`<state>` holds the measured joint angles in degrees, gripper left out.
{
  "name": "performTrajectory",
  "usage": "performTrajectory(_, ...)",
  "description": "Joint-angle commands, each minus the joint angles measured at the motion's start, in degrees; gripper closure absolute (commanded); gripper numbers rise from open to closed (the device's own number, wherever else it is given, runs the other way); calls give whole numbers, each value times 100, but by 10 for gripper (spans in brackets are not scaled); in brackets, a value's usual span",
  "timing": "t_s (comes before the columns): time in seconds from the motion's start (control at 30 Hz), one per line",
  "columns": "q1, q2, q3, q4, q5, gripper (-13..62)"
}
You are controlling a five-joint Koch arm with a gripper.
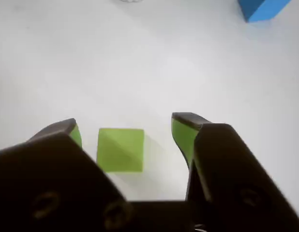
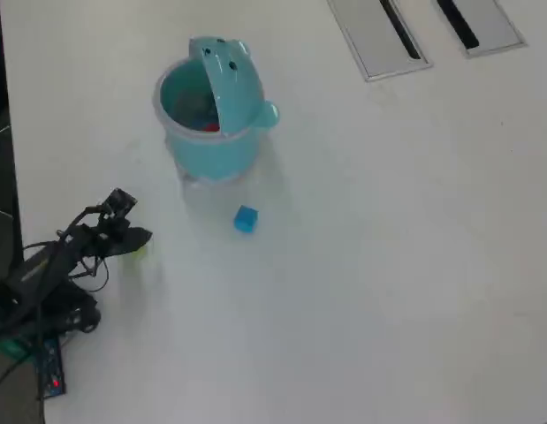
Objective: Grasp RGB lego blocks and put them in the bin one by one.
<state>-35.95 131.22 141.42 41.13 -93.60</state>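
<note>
In the wrist view the gripper [image 1: 125, 130] stands part open, holding nothing, its two green-padded jaws either side of the yellow-green block [image 1: 120, 149], which lies between them, nearer the left jaw and touching neither. Closing should catch it squarely, I judge. This is near the tabletop's [image 2: 388, 265] left edge. The blue block [image 2: 245, 219] lies further in, below the bin [image 2: 211, 146], where something red shows inside.

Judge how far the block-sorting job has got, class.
Done: something red lies inside the turquoise bin, apparently the red block. In hand: the open end effector straddles the yellow-green block on the table, not yet gripped. Left: that block and the blue block, lying in front of the bin.
</note>
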Motion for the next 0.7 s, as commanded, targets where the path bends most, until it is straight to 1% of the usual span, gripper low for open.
performTrajectory(0.0,-44,431,-26,9,-26,152)
performTrajectory(0.33,-378,387,413,-422,-35,150)
performTrajectory(0.67,-510,343,738,-976,-35,163)
